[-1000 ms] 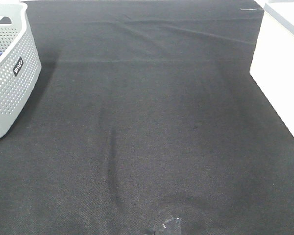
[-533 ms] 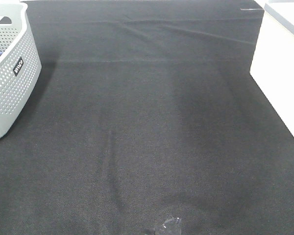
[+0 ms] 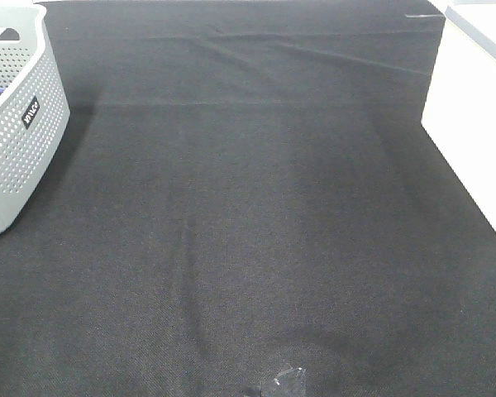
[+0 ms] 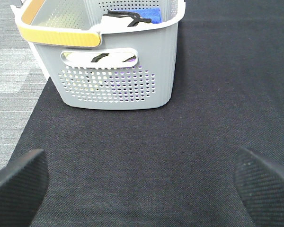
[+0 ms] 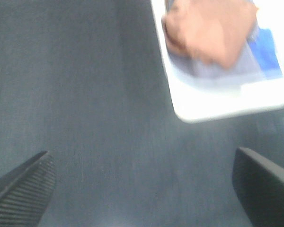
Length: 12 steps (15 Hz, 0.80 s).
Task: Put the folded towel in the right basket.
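- looks basically done to me: the folded towel (image 5: 206,29), the orange-brown one, is lying inside the right basket (image 5: 217,101), on top of something blue
- right pincer (image 5: 146,187) is spread wide, holding nothing, hanging over the bare black bench (image 3: 248,215) just beside that basket
- left pincer (image 4: 142,182) is also wide and empty, facing the grey perforated basket (image 4: 113,85) on the other side
- nothing else on the cloth, so probably just the arms parking is left
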Available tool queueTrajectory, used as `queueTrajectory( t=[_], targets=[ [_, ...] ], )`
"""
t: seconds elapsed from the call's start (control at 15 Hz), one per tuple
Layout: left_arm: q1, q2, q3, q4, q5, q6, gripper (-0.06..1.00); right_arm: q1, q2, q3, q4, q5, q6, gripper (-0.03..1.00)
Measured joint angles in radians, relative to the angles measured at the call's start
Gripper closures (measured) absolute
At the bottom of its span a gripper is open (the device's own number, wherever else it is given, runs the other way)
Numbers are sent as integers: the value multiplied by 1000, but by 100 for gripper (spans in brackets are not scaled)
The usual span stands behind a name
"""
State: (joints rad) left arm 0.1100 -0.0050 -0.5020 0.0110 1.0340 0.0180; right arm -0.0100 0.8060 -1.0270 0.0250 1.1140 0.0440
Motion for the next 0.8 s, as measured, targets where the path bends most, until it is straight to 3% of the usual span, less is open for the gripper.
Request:
queueTrajectory(
  t=[0.13,0.33,0.8],
  targets=[
    [0,0,0,0,0,0,-5,0,-335,194,-1,-1,0,-1],
    [0,0,0,0,0,0,-5,0,-599,339,1,-1,0,-1],
    [0,0,0,0,0,0,-5,0,-809,510,4,-25,-52,-1]
  ],
)
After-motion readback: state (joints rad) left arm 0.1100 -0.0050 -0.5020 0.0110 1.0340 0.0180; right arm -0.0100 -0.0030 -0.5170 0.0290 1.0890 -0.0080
